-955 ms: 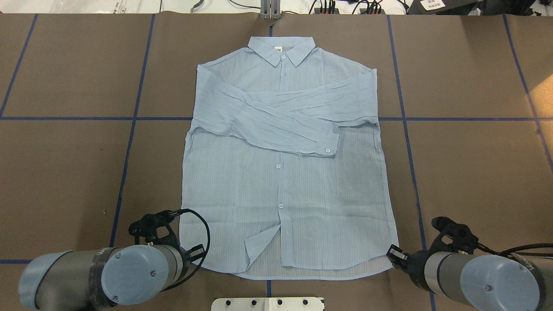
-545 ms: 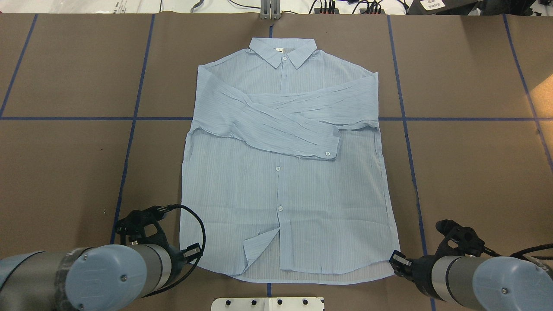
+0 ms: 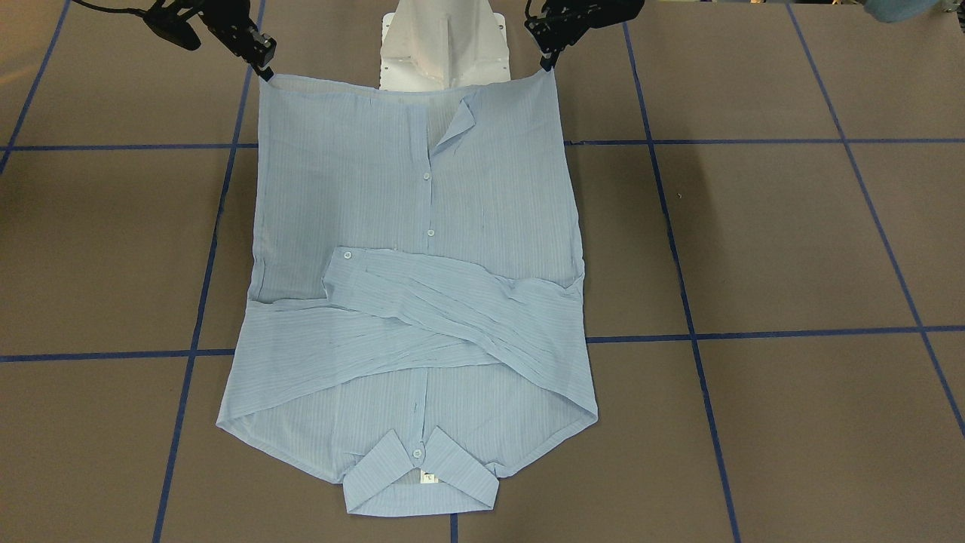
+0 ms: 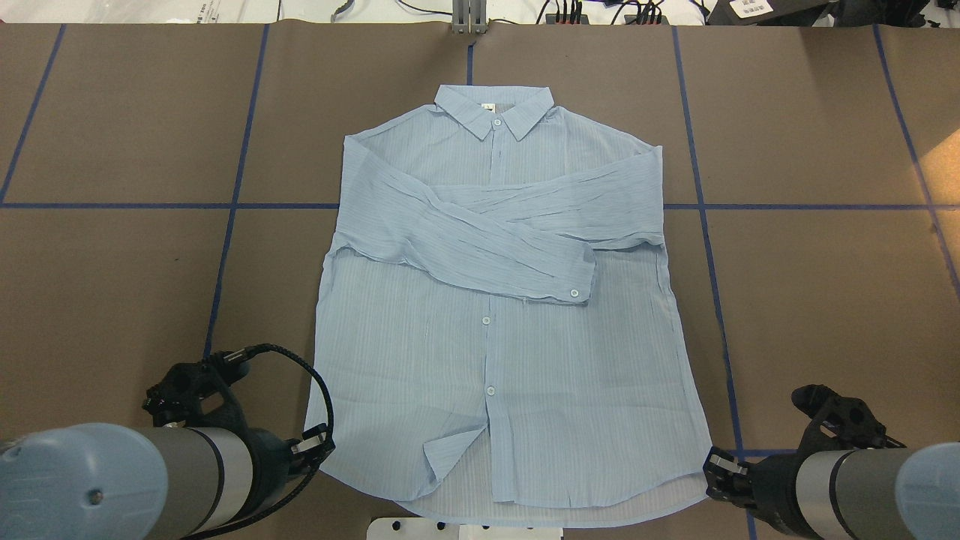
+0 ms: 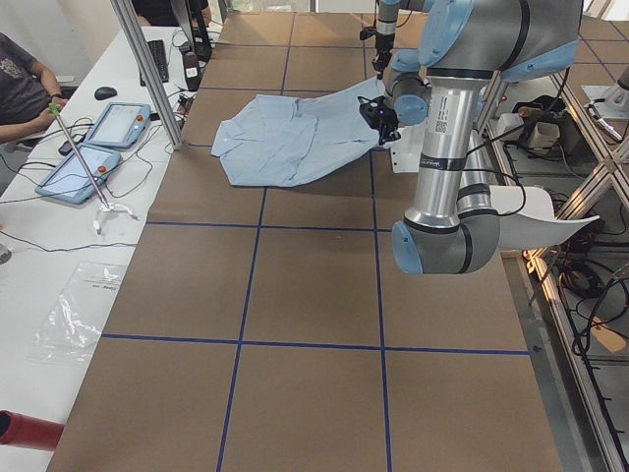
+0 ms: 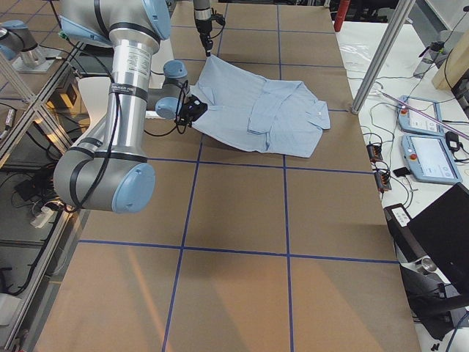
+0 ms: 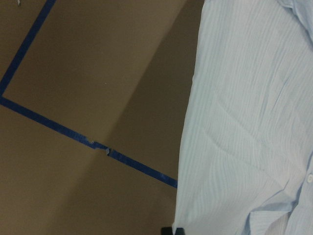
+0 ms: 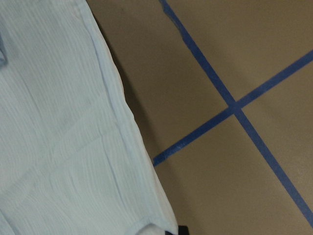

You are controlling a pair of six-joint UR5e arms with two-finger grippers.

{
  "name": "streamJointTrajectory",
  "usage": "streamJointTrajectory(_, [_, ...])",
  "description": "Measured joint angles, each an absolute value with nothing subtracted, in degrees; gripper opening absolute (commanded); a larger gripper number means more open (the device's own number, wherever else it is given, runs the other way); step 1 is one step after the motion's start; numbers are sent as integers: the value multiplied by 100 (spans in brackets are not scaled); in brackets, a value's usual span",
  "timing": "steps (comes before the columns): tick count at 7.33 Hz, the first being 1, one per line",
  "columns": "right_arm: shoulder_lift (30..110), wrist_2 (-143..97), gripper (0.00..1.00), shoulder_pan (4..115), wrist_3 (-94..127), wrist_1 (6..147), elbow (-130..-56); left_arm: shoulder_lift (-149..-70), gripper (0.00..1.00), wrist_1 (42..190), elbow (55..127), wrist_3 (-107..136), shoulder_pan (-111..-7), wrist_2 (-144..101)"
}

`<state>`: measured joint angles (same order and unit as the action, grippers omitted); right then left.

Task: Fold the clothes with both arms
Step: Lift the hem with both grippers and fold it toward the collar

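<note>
Exterior front-facing: shirt [image 3: 362, 188] hem corners are clamped by left gripper [image 3: 549, 66] and right gripper [image 3: 264, 69] at robot-side table [image 3: 754, 226] edge; hem to be raised level, carried to collar [image 3: 421, 483]

Pretty standard lab setup here: a big table [image 4: 112, 300] with a brown covering, marked off into squares with blue tape [image 4: 150, 205]. A warm patch of light [image 4: 943, 169] hits its right edge in the overhead view. Along the operators' side runs a white desk [image 5: 39, 265] with two blue-edged tablets [image 5: 116, 124], a black keyboard [image 5: 157, 61], a mouse [image 5: 105, 93], loose cables and a clear plastic bag [image 5: 74, 320]. A person [image 5: 20, 79] sits at it. An aluminium post [image 5: 147, 69] rises between table and desk. A black laptop [image 6: 440, 227] shows in the right-side view, and metal framing [image 5: 580, 187] stands behind the table.
</note>
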<state>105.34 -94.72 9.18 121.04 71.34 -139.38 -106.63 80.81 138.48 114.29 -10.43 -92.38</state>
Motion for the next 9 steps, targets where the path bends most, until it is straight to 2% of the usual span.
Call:
streamJointTrajectory(2, [10330, -9650, 0, 1629, 12093, 7131, -13955, -10991, 0, 8070, 13805, 11058, -1689, -9258])
streamJointTrajectory(4, [9719, -10695, 0, 2989, 11982, 7142, -13493, -11274, 0, 8078, 13463, 10359, -2403, -9347])
streamJointTrajectory(6, [9027, -11359, 0, 4031, 11629, 7159, -12674, -11686, 0, 8251, 12641, 9754, -3080, -9569])
streamJointTrajectory(9, [7680, -11442, 0, 4811, 11117, 7415, -11168, -12073, 0, 9661, 10945, 9542, -3680, -9627])
